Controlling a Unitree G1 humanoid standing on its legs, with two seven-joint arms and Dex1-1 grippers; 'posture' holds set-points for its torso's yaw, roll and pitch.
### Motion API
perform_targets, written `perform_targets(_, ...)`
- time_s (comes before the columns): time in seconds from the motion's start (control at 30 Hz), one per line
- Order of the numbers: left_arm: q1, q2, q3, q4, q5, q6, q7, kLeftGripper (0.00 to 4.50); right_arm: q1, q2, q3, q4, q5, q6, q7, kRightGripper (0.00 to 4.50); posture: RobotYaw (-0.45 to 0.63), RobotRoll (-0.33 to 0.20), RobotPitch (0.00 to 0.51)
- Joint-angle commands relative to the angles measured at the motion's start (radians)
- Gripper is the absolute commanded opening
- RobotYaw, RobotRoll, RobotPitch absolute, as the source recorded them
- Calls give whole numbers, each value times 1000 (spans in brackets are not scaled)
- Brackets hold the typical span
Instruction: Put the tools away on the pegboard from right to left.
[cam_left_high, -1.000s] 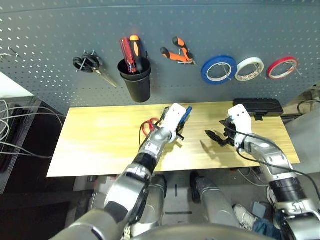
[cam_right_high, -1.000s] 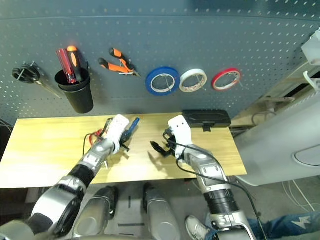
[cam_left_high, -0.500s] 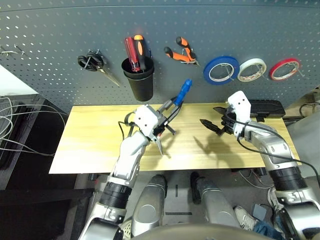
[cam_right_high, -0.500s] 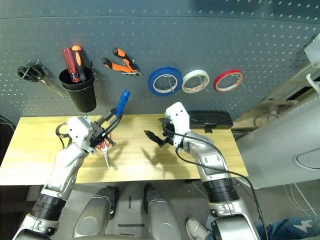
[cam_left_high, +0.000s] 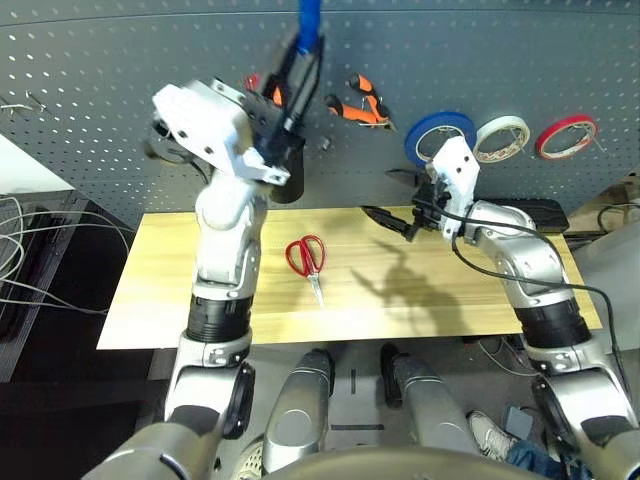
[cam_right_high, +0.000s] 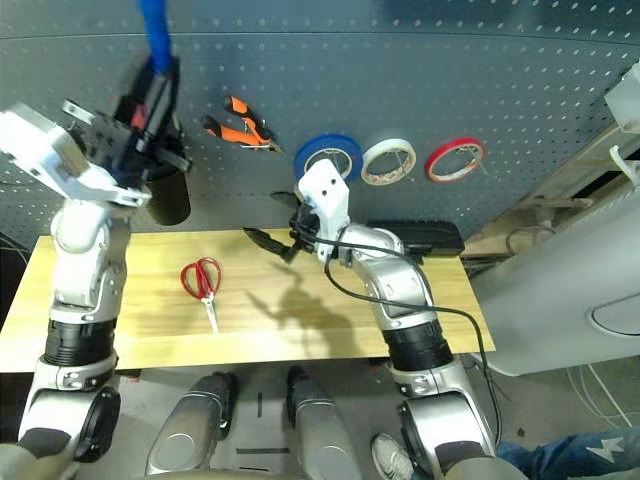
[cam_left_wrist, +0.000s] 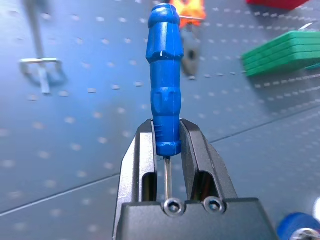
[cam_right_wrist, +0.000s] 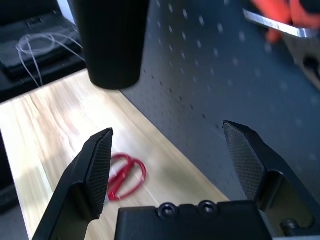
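My left gripper (cam_left_wrist: 167, 145) clamps the slim blue-handled screwdriver (cam_left_wrist: 165, 75) low on its handle, raised before the dark grey perforated pegboard (cam_left_high: 100, 90) above the black plastic cup (cam_right_high: 168, 198). My right gripper (cam_right_wrist: 175, 150) hangs wide open, empty. Risk: the shallow grip may let the screwdriver pivot and miss the cup.

Table: light wooden rectangular table (cam_left_high: 180, 290), set against the dark grey pegboard wall.
Left of centre: red-handled scissors (cam_left_high: 307, 260), lying flat.
Back right corner: flat black rectangular case (cam_left_high: 545, 213).
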Motion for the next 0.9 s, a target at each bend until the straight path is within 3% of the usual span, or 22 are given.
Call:
perform_targets(0.03,21,28,22,57,14,-13,5,564,-58,39,14,30,17,17,-7,4500,118,0,172)
perform_targets(0.27,72,35,13,125,47,-10,31,564,-150,95,2,85,34,23,-17,4500,126,0,172)
perform_targets(0.63,109,37,19,170,94,36,106,564,-167,121,3,90,40,38,-22,4500,126,0,182)
perform_targets(0.67,107,39,21,168,95,25,107,1317,-165,119,3,88,39,42,-24,4500,124,0,182)
perform_targets(0.9,126,78,-59,90,183,-180,50,3566,-102,88,-4,54,35,70,-35,4500,122,0,189)
